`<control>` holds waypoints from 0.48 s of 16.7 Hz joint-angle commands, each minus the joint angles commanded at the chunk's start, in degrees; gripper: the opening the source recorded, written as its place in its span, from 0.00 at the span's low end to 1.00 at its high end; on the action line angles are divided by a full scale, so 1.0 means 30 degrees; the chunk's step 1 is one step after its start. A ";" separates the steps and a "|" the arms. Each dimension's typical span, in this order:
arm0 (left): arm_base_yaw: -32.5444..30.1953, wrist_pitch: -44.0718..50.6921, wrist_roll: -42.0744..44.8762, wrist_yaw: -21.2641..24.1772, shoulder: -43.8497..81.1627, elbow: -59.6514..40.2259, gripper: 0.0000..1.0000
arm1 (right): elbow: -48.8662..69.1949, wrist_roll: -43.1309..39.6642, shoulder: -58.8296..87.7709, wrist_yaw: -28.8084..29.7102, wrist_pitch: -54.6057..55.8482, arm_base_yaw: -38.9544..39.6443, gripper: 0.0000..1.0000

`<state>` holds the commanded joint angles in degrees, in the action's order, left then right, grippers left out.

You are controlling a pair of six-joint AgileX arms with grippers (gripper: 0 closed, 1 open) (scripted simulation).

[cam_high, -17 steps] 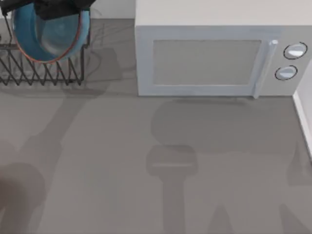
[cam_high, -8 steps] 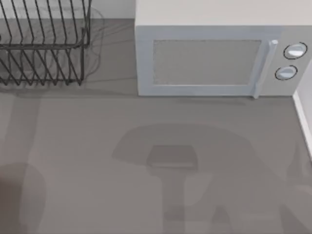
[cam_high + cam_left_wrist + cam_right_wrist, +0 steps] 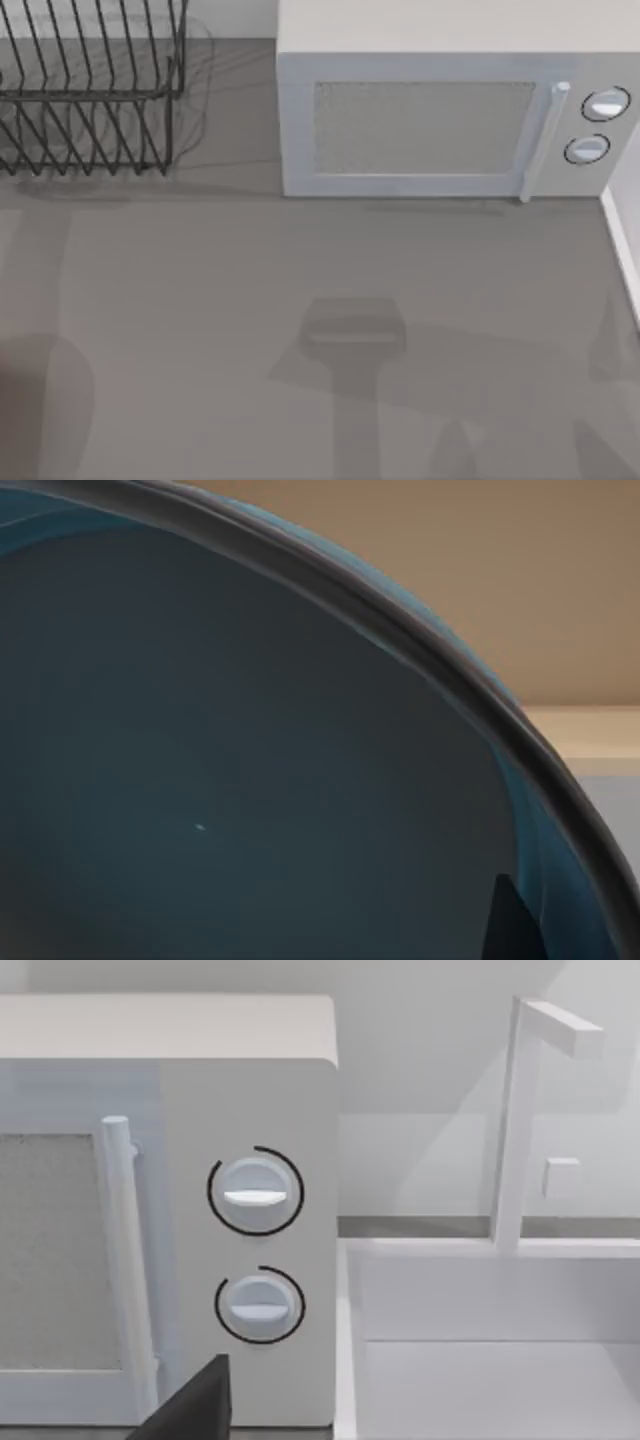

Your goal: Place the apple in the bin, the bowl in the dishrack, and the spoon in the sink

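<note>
The teal-blue bowl (image 3: 250,780) sits right in front of the left wrist camera, its greyish inside and dark rim curving across that view. One dark fingertip (image 3: 508,930) of my left gripper shows at the bowl's wall, and the gripper is shut on the bowl. The black wire dishrack (image 3: 90,90) stands at the table's back left with nothing in it. The white sink (image 3: 500,1300) with its faucet (image 3: 515,1120) lies just right of the microwave. A dark part of my right gripper (image 3: 190,1410) faces the microwave's knobs. The apple, the spoon and the bin are out of view.
A white microwave (image 3: 430,120) stands along the back of the table, its handle (image 3: 540,140) and two knobs (image 3: 595,125) at its right end. The sink's white edge (image 3: 622,250) borders the table's right side. Arm shadows fall on the grey tabletop (image 3: 200,300).
One second ago my left gripper held the bowl over the dishrack. Both have since left the top view and the rack stands bare. The shadows on the table have shifted.
</note>
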<state>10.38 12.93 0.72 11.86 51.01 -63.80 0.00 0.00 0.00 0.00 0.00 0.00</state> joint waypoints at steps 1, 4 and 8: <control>0.0000 0.0000 0.0000 0.0000 0.0000 0.0000 0.00 | 0.0000 0.0000 0.0000 0.0000 0.0000 0.0000 1.00; -0.0095 -0.0213 0.0011 -0.0065 0.0305 -0.0069 0.00 | 0.0000 0.0000 0.0000 0.0000 0.0000 0.0000 1.00; -0.0371 -0.3130 0.0007 -0.0306 0.3157 0.0101 0.00 | 0.0000 0.0000 0.0000 0.0000 0.0000 0.0000 1.00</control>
<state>9.26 3.54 0.75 10.94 60.48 -63.50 0.00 0.00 0.00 0.00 0.00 0.00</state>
